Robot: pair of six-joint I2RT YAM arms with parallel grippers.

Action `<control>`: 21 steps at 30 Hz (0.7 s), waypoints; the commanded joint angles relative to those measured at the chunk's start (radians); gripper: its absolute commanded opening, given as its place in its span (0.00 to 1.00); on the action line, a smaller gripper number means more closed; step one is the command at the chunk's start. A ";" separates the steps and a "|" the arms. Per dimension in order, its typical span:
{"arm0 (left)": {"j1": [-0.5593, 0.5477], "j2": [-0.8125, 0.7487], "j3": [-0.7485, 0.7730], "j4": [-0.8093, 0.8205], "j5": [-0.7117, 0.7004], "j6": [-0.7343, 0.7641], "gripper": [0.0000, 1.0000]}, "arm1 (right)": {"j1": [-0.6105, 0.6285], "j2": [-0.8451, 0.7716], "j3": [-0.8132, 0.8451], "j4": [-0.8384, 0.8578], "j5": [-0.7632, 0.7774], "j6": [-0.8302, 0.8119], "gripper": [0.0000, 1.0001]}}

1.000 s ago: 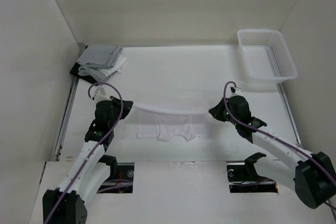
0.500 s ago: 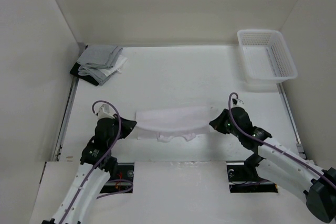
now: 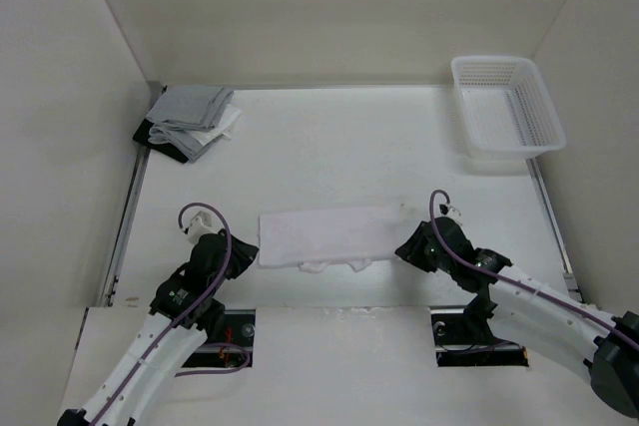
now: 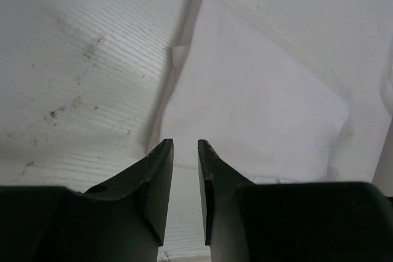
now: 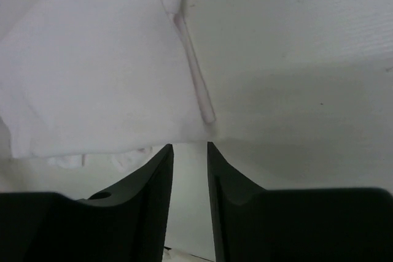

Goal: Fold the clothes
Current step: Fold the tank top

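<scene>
The clothes, a white T-shirt [image 3: 329,233], lie folded into a flat band on the table near the front edge, with bits of a lower layer showing at the near side. My left gripper [image 3: 243,247] sits just off the shirt's left end, open, with only bare table between its jaws [image 4: 185,145]; the shirt's corner [image 4: 245,96] lies just ahead. My right gripper [image 3: 402,248] is at the shirt's right end, open and empty [image 5: 190,146], and the shirt's edge [image 5: 110,78] lies just beyond its fingertips.
A white plastic basket [image 3: 507,107] stands at the back right. A stack of grey and white cloths over a black item [image 3: 190,119] lies at the back left. White walls close in the table on both sides and behind.
Both grippers held the shirt's upper edge raised and stretched, carried it toward the front, laid it over the lower part, then opened and let go. The shirt now lies flat.
</scene>
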 commanded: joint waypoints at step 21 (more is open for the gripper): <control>-0.160 0.375 0.104 0.527 -0.104 0.057 0.23 | -0.189 0.343 -0.016 0.492 -0.214 -0.077 0.36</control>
